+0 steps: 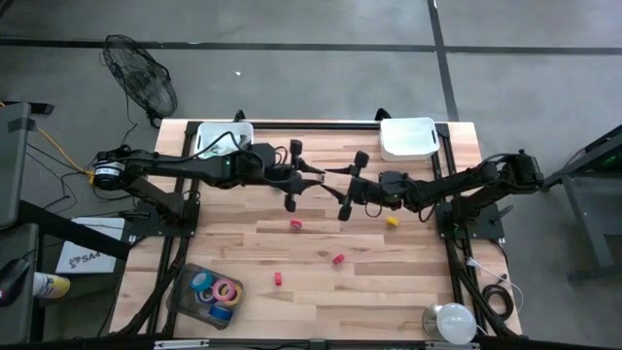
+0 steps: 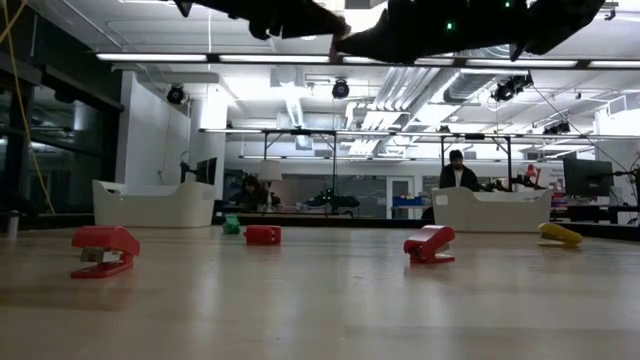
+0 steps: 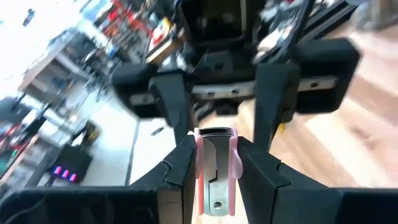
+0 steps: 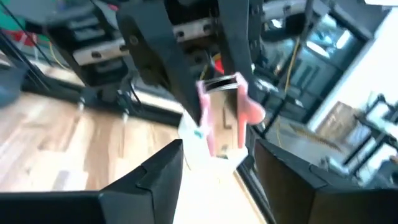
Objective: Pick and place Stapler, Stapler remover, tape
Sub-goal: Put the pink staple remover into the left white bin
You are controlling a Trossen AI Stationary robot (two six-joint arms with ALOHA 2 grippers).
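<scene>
1. High view: both arms meet above the middle of the wooden table (image 1: 389, 282), toward its far edge. The left gripper (image 1: 313, 176) comes in from 9 o'clock and the right gripper (image 1: 352, 180) from 3 o'clock; they are just beside each other. What is between them is too small to see here. On the table I count three red staplers (image 1: 295, 225) (image 1: 338, 259) (image 1: 278, 278), lying in a loose line at about 6 o'clock from the grippers, and one yellow stapler (image 1: 392, 222) at about 4 o'clock from the right gripper. A clear tray (image 1: 185, 288) near the 7 o'clock corner holds the tape rolls (image 1: 216, 294); I can make out blue and pink ones, but an exact count is not possible. Two white bins (image 1: 224, 137) (image 1: 407, 138) stand at the far edge.

2. Low view: the arms are high above the table surface. I count three red staplers, the yellow stapler (image 2: 560, 234) and one small green object (image 2: 231, 225). A person (image 2: 458, 171) sits in the room behind.

3. Left wrist view: the left gripper's fingers (image 3: 180, 165) are clamped on a pink staple remover (image 3: 216, 171), which stands upright between them.

4. Right wrist view: the right gripper's fingers (image 4: 155, 174) are apart, and the staple remover (image 4: 224, 115) is just beyond them at about 12 o'clock, held by the other gripper.
</scene>
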